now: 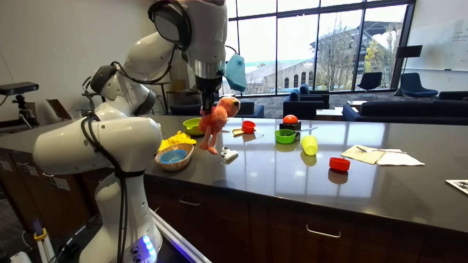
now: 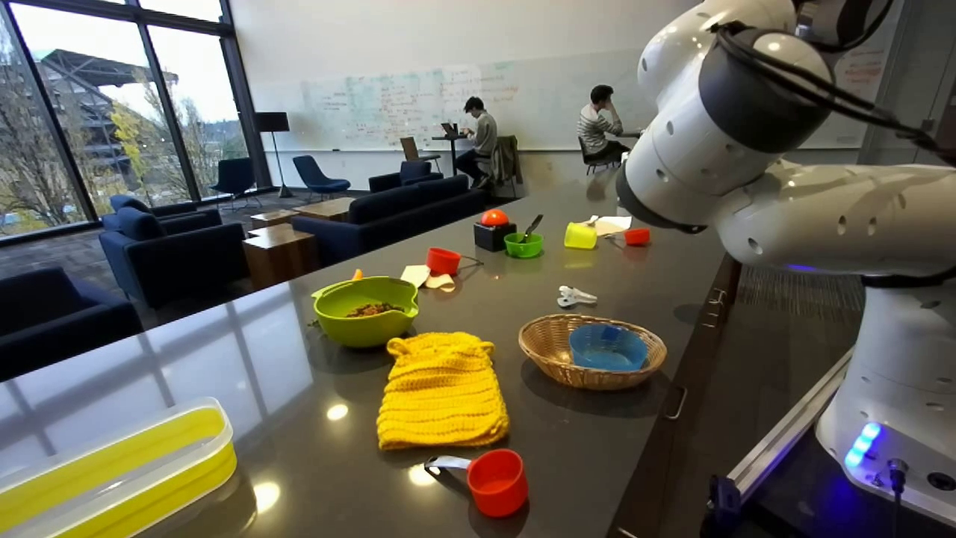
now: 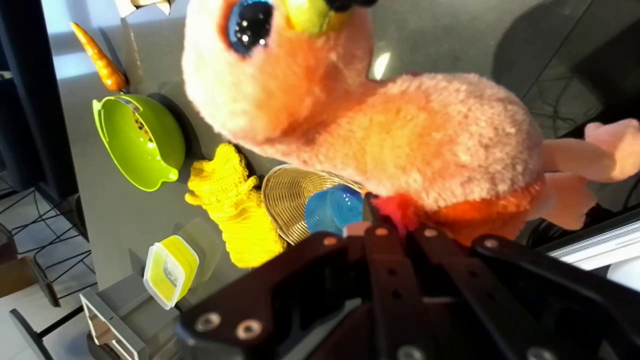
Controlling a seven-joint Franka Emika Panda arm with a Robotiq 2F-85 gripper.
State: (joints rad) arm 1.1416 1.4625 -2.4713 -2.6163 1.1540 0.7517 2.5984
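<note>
Plushie dangling mid-frame in an exterior view
Gripper pinches its back, I'd guess so the legs hang free

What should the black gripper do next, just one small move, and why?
Probably lower the black gripper slightly without opening it: it grips the pink-orange plush toy bird, which hangs in midair, so letting go here would likely drop it.

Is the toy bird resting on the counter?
No, in an exterior view the gripper holds the toy bird in midair, raised off the counter.
</note>
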